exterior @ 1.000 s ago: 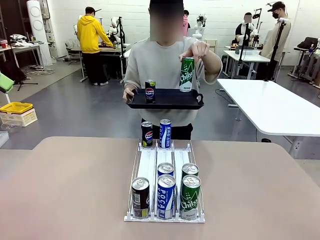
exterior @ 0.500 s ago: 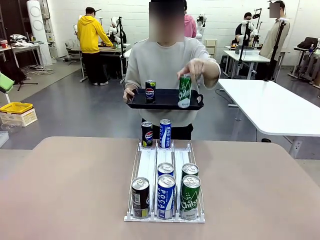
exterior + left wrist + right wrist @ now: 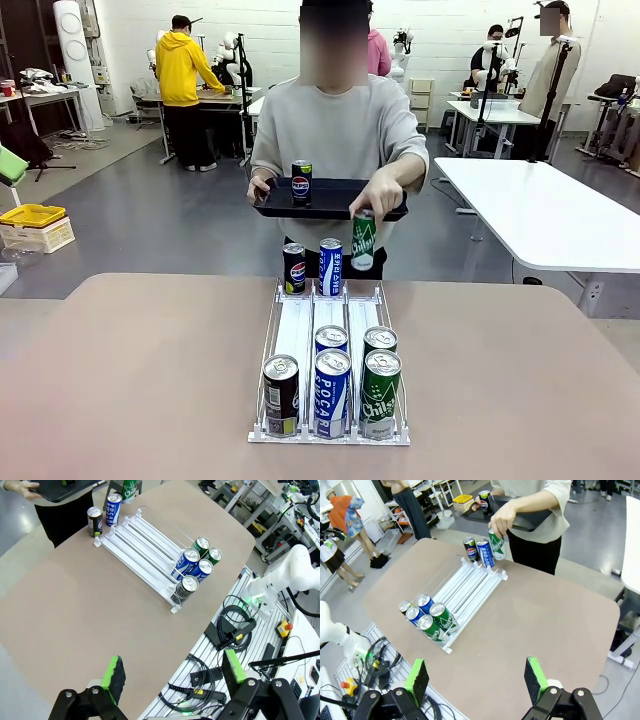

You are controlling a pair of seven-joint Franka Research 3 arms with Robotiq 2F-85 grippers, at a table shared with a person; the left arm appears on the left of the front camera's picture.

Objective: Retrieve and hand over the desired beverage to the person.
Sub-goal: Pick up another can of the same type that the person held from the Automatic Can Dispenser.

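1. At the far side of the table (image 3: 130,380), the person (image 3: 335,130) balances a black tray (image 3: 322,211) on one hand. The other hand (image 3: 375,197) lowers a green can (image 3: 363,243) toward the far end of the rack's (image 3: 298,335) right lane.
2. On the tray stands one dark cola can (image 3: 301,183).
3. At the rack's far end stand a cola can (image 3: 294,268) and a blue can (image 3: 331,265). The near end holds a black can (image 3: 281,395), two blue cans (image 3: 332,378) and two green cans (image 3: 380,385).
4. Near the table's close edge, the left gripper (image 3: 174,672) hangs with its jaws wide and nothing between the pads. The right gripper (image 3: 476,680) is likewise wide and empty, well apart from the rack.
5. Judged from this, the task has barely begun. No drink is picked, no request is visible, and the reach, grasp and handover are all left to do.
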